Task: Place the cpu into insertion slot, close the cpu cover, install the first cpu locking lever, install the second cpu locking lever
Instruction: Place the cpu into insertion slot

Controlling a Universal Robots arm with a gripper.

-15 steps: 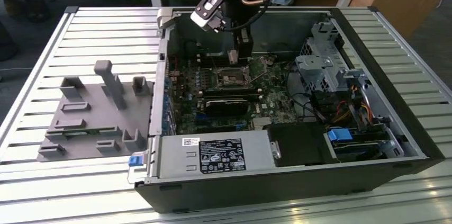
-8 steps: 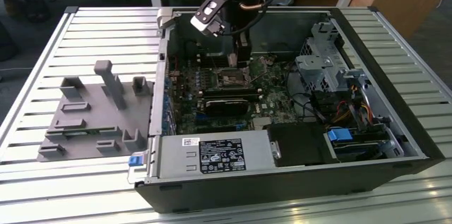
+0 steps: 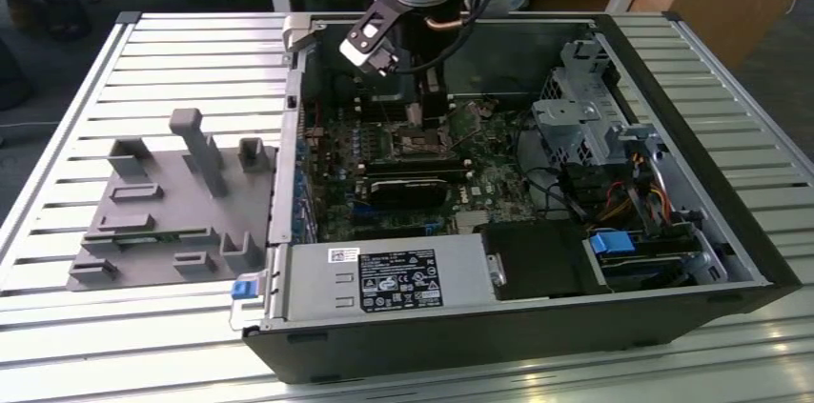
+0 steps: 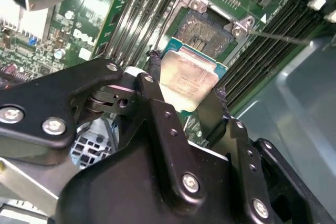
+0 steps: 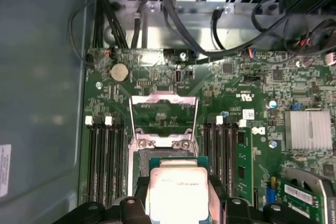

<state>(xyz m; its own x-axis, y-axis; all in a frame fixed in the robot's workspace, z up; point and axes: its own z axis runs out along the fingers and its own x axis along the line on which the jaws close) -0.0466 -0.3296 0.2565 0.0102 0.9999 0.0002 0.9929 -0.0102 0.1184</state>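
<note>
Hovering inside an open computer case, the gripper pinches the cpu by two opposite edges. The insertion slot lies just beyond the chip, seemingly apart from it, with the cpu cover swung open past the slot.

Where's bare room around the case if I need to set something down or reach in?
Free: the slatted table on the exterior view's left, beyond and in front of the grey fixture. Crowded: inside the case, around the insertion slot beside the gripper holding the cpu, and the cabled drive cage.
</note>
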